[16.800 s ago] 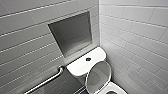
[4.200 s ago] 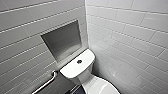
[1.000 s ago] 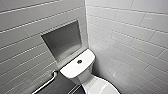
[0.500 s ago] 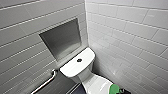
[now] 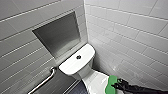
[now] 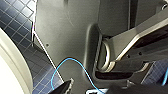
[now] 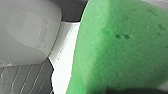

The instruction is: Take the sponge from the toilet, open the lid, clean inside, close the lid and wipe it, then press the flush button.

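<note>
- My right claw [image 5: 116, 86] comes in from the lower right corner of the head view. It is closed on the right edge of the sponge [image 5: 110, 85], pinching it narrowly.
- The sponge is bright green and stands on edge at the bottom of the frame, right of centre. It is over the right side of the lid [image 5: 96, 80]; I cannot tell whether it touches the lid.
- In the right wrist view the sponge [image 7: 120, 47] sits very close to the lens, its pitted green face toward me.
- The lid looks down over the bowl of the toilet [image 5: 75, 65].
- The flush button [image 5: 78, 57] sits mid-frame on the white tank top, well apart from the claw.
- My left claw [image 6: 68, 88] hangs beside the robot's grey body, over dark tiled floor [image 6: 18, 30]. A thin blue cable [image 6: 75, 61] loops near it. I cannot tell whether this claw is open or closed.
- A metal grab bar [image 5: 47, 79] runs along the wall at lower left, under a grey wall recess [image 5: 58, 35].
</note>
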You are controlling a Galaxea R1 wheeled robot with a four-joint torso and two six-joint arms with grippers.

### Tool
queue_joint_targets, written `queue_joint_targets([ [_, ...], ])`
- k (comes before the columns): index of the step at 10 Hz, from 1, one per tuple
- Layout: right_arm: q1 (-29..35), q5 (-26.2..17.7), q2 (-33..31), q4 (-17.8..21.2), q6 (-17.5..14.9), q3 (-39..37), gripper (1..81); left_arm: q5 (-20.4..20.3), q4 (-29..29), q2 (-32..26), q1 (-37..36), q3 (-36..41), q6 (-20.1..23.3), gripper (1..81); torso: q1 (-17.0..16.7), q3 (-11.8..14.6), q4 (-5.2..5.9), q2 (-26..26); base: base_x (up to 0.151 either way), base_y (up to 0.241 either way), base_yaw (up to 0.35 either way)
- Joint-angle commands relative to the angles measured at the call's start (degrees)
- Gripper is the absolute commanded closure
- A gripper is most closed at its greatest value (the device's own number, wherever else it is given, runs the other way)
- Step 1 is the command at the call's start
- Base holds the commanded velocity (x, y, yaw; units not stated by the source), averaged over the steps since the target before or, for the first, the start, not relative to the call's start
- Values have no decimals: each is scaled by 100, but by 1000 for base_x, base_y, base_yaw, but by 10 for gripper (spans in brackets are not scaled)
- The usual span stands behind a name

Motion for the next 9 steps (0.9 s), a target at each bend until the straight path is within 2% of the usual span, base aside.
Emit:
queue_joint_targets([
  [1, 1010, -421, 156, 136, 197, -31, 811, 428, 132, -92, 75, -42, 59, 10, 367, -2, 0, -571, 0, 0, 0],
  [4, 913, -421, 859, 154, 224, -717, 811, 420, 132, -83, 84, -42, 67, 10, 579, 6, 0, -918, 0, 0, 0],
  [5, 817, -412, 1035, 223, 337, -936, 811, 419, 140, -83, 84, -51, 67, 10, 712, 6, 0, -1130, 0, 0, 0],
  [6, 764, -403, 1228, 241, 539, -1251, 811, 419, 140, -75, 84, -51, 67, 10, 845, 6, 0, -1351, 0, 0, 0],
  [7, 755, -412, 1395, 259, 776, -1472, 811, 419, 140, -57, 84, -51, 67, 10, 610, 6, 0, -992, 0, 0, 0],
  [9, 755, -342, 1694, 250, 1330, -1709, 811, 419, 140, -48, 84, -51, 67, 10, 714, 6, 0, -1154, 0, 0, 0],
])
